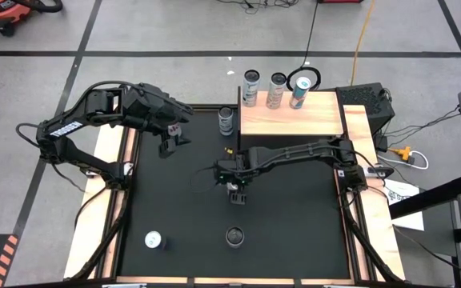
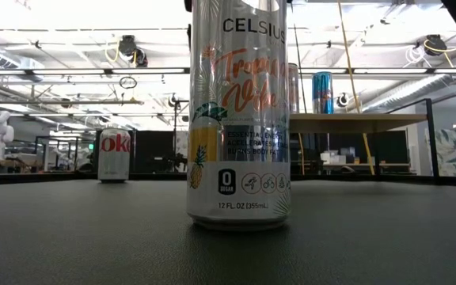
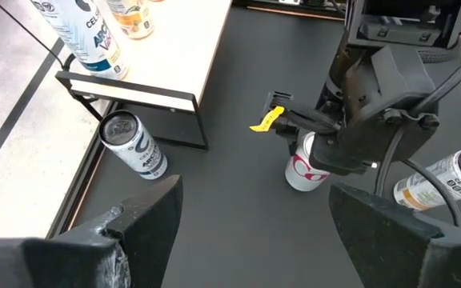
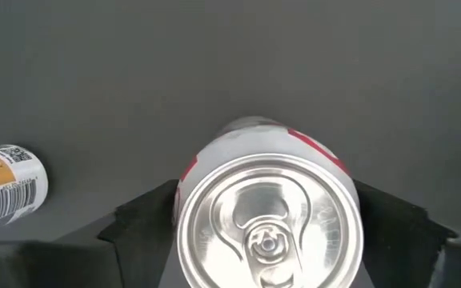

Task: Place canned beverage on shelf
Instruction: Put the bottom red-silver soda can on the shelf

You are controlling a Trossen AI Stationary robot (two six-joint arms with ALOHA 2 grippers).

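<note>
Can (image 4: 267,210), red/white, stands mid-desk between fingers of right tool (image 1: 238,192), jaws wide, either side; left tool (image 1: 173,144) wide, near desk's left-back.

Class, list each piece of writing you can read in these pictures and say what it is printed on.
"CELSIUS", "0 SUGAR", "12 FL. OZ (355mL)": tall can nearest the low camera.
"oke": red-and-silver can farther back on the mat.
"CEL": can on the shelf.
Small print on the other cans is unreadable.
</note>
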